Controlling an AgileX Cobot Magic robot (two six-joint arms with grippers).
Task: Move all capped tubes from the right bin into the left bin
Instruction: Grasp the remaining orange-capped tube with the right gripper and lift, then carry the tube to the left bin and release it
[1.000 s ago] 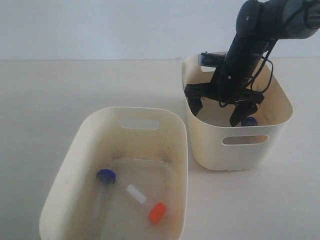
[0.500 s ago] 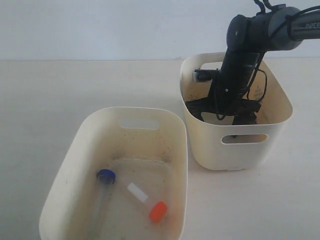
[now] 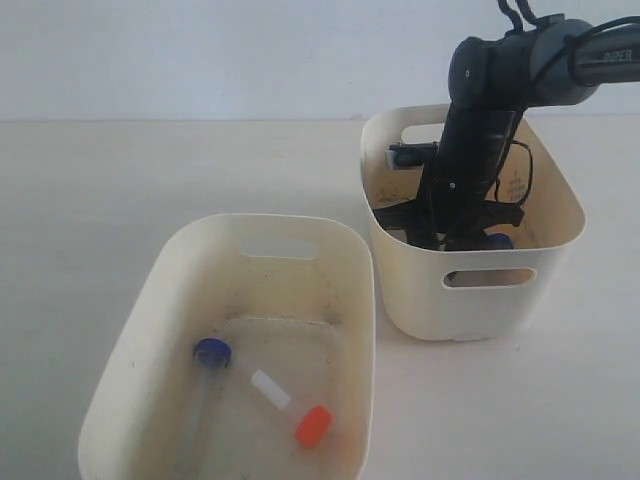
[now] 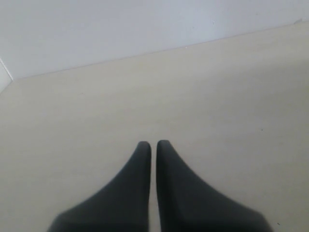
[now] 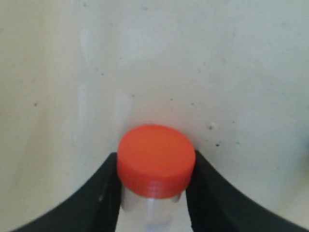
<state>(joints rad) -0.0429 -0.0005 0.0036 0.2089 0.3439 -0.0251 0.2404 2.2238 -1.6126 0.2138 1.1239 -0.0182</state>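
Grasping is in hand: our right end effector [image 5: 155, 165], low inside the right bin [image 3: 420, 300], seems clamped on an orange-capped tube [image 5: 155, 153]. Next we need a straight lift out, then across to the left bin [image 3: 180, 290]; our left end effector [image 4: 153, 145] rests closed.

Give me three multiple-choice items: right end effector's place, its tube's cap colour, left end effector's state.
1. The black right end effector is: A) inside the tall cream plastic right bin; B) hovering outside it; C) resting on its rim.
2. The cap of the clear plastic tube it grips: A) blue; B) orange; C) white.
3. The black left end effector: A) wide open; B) gripping a tube; C) shut, empty.
Answers: A, the arm reaches into it; B, the cap shows orange; C, its fingers nearly touch.
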